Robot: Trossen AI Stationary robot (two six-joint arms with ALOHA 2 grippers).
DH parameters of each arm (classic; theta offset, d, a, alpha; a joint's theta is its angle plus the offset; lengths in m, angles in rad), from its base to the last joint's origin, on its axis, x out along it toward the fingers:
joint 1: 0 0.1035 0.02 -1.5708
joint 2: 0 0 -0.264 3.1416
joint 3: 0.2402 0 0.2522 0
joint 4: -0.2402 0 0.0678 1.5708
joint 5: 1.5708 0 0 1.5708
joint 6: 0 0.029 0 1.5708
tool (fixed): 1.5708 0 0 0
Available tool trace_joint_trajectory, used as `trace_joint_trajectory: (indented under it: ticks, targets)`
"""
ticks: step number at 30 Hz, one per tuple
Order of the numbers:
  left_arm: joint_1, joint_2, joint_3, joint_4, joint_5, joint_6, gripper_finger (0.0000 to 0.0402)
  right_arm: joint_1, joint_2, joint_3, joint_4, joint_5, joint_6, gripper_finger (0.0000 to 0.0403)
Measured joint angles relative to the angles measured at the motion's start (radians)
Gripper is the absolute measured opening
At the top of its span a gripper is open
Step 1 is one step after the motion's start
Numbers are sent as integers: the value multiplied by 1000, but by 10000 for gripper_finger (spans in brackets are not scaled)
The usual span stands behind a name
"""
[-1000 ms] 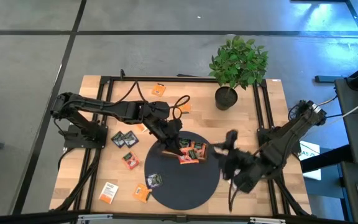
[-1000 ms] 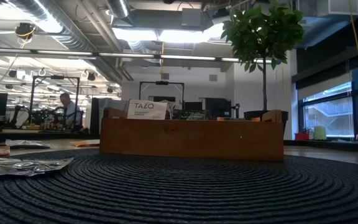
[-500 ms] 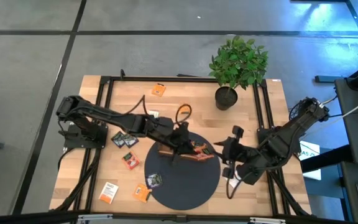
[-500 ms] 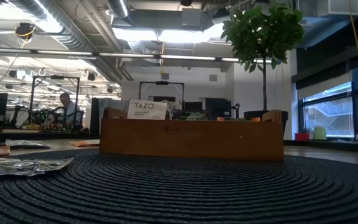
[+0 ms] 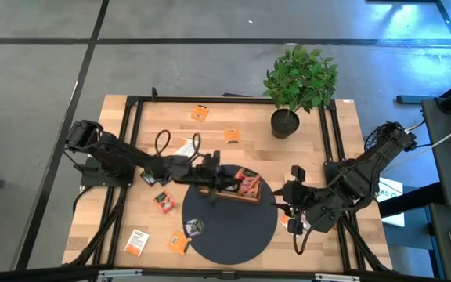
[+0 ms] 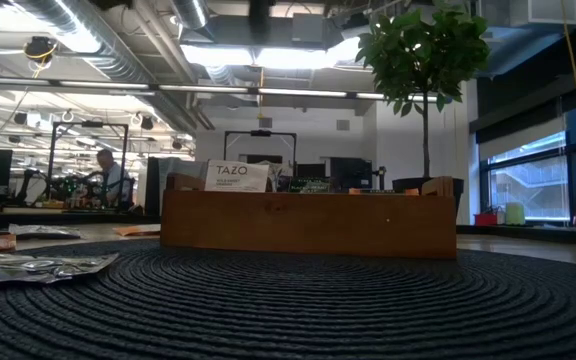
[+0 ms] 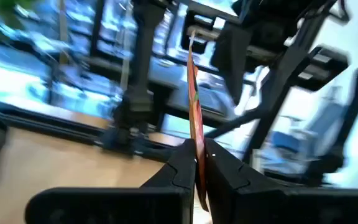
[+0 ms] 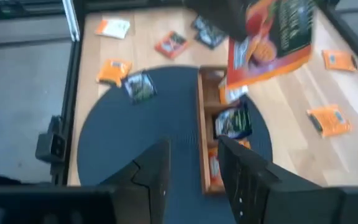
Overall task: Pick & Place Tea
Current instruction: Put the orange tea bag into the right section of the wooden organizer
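- Over the wooden tray's [image 5: 236, 188] middle, the left gripper [image 7: 197, 163] is clenched on an orange tea sachet [image 7: 193, 99]; in the left wrist view the packet stands edge-on between the fingers, pinched at its lower edge, and in the right wrist view the same packet hangs above the tray [image 8: 211, 134].
- At 3 o'clock of the round dark mat [image 5: 233, 227], the right gripper [image 8: 191, 163] waits with its jaws parted and nothing between them.
- Other sachets already lie in the tray's compartments, among them a dark one [image 8: 232, 121].
- Loose packets remain on the table [image 5: 331, 149]: a dark packet [image 5: 196, 226] on the mat at 8 o'clock, a red-and-white one [image 5: 164, 201] just off the mat, an orange one [image 5: 179, 244] and a white-and-orange one [image 5: 137, 242] toward 7 o'clock, two orange ones [image 5: 200, 113] at 11 to 12 o'clock.
- A potted plant [image 5: 297, 82] stands at 1 o'clock.
- Handling, as I judge it: the sachet is very light, thin and flexible, with a smooth wrapper that could slip or fold. A pinch on one edge, well inside the seal, seems best; a flat-lying packet likely needs a corner or edge caught first.
- Risk: released from this height, it may flutter and miss its compartment.
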Motion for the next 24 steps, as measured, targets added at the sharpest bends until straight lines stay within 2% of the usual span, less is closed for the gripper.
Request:
trace_joint_trajectory:
  ticks: [2,4,9,13,17,24]
  targets:
    - [-32,0,-22,9,-88,71,14,-4,0,0,35,18,-49,137]
    - [-56,0,-29,2,-129,118,14,-11,3,0,76,32,-106,137]
    - [-78,0,-28,10,-136,131,16,-49,13,0,173,96,-256,137]
    - [-81,0,-28,11,-136,131,16,-104,20,0,208,89,-261,137]
    - [-88,0,-27,16,-123,138,16,-157,33,0,215,44,-264,137]
    - [-99,0,-26,36,-114,151,17,-215,67,0,254,-101,-261,134]
